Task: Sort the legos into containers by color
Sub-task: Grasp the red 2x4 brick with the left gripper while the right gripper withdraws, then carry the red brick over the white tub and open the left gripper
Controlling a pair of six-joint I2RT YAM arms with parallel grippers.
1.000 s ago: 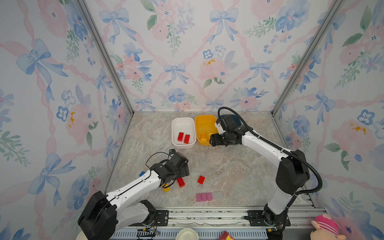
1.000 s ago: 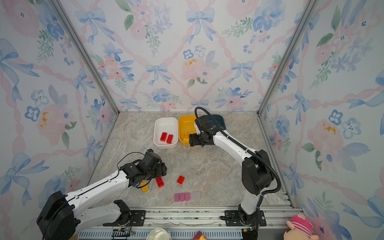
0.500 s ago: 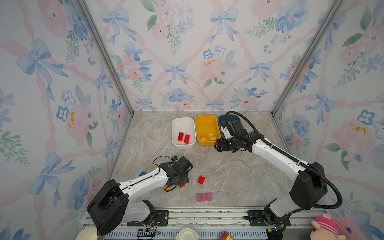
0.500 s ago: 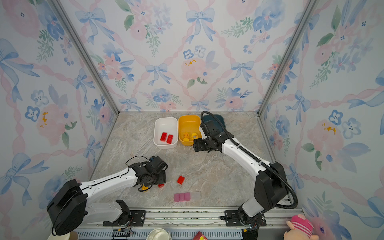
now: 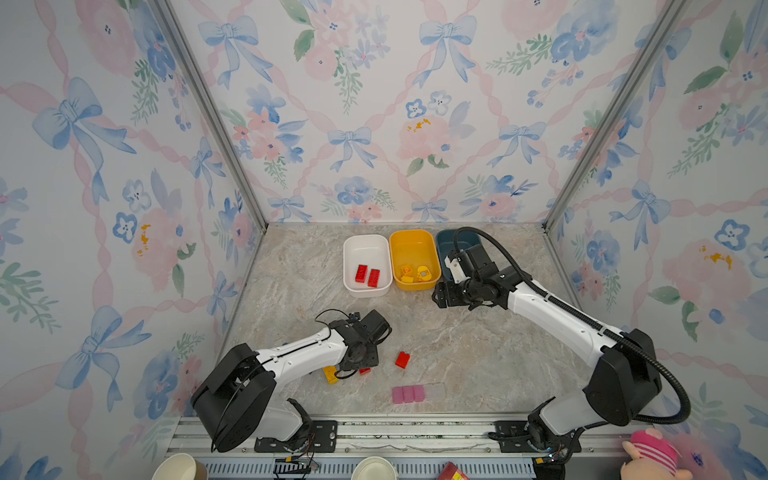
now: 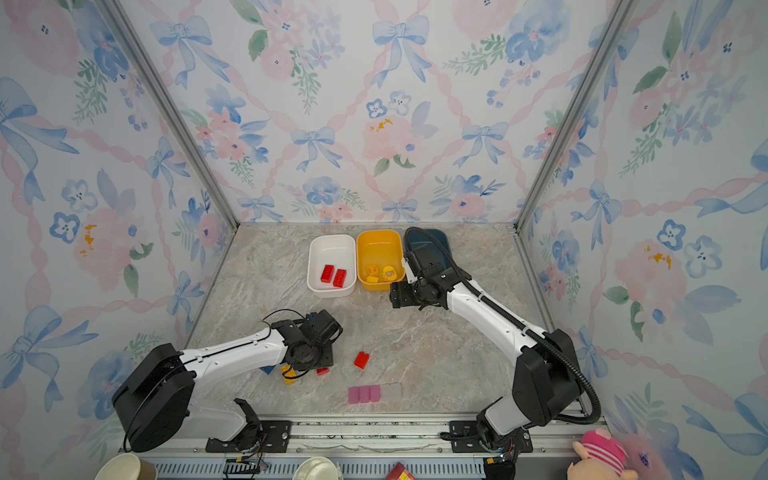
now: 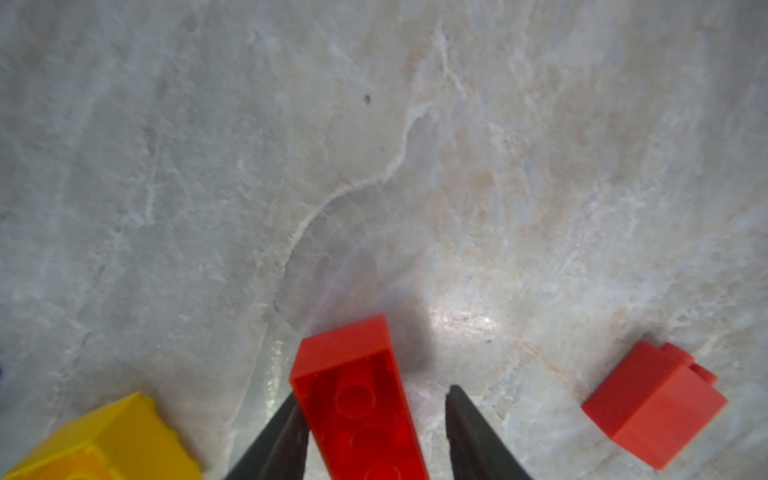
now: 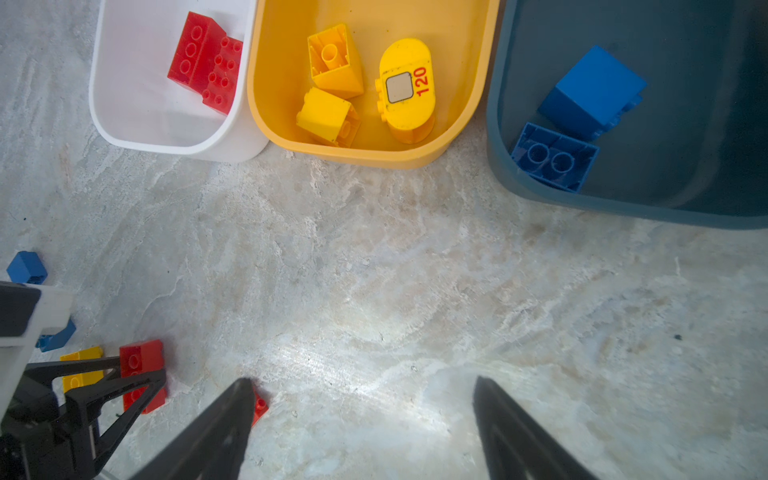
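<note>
My left gripper [image 7: 372, 394] reaches down at the table's front left, open, its jaws astride a long red lego [image 7: 357, 399]. One finger touches the brick and the other stands off it. Beside it lie a yellow lego [image 5: 331, 375], a small red lego [image 5: 402, 360] and a blue lego [image 6: 268, 369]. At the back stand the containers: a white tub [image 5: 365, 253] with two red legos [image 8: 203, 62], a yellow tub [image 5: 411, 249] with three yellow pieces [image 8: 407, 89], and a teal tub [image 8: 498, 166] with two blue legos [image 8: 590, 89]. My right gripper [image 8: 363, 380] hangs open and empty just in front of the tubs.
A pale pink block strip [image 5: 409, 393] lies near the front edge. Paper cups [image 5: 178, 467] and a pink plush toy [image 5: 652, 453] sit beyond the front rail. Another loose blue brick [image 8: 27, 268] lies by the left arm. Floral walls enclose three sides.
My left gripper has dropped over the long red lego and its jaws have narrowed around it. My right gripper has drawn back from the yellow tub, staying open.
</note>
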